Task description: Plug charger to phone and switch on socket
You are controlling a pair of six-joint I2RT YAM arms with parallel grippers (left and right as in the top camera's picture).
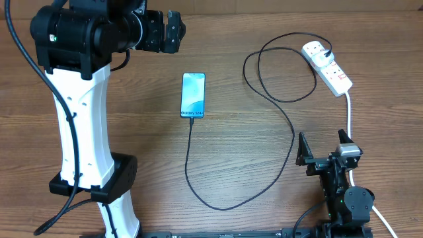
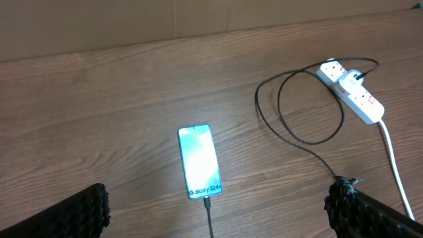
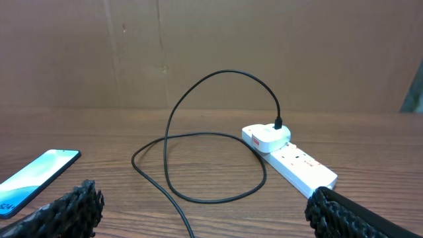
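Black left claw (image 1: 176, 32) spread wide, empty | right claw (image 1: 322, 145) spread wide, empty | charger (image 1: 291, 132) tip touching phone (image 1: 193, 94)

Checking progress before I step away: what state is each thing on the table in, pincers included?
phone: screen lit, lying flat
socket: switch position too small to tell
charger: plug in socket, tip at phone's short edge
left pincer: open, empty
right pincer: open, empty

Charger (image 2: 209, 215) in phone (image 2: 199, 162); socket (image 2: 353, 92) upper right.
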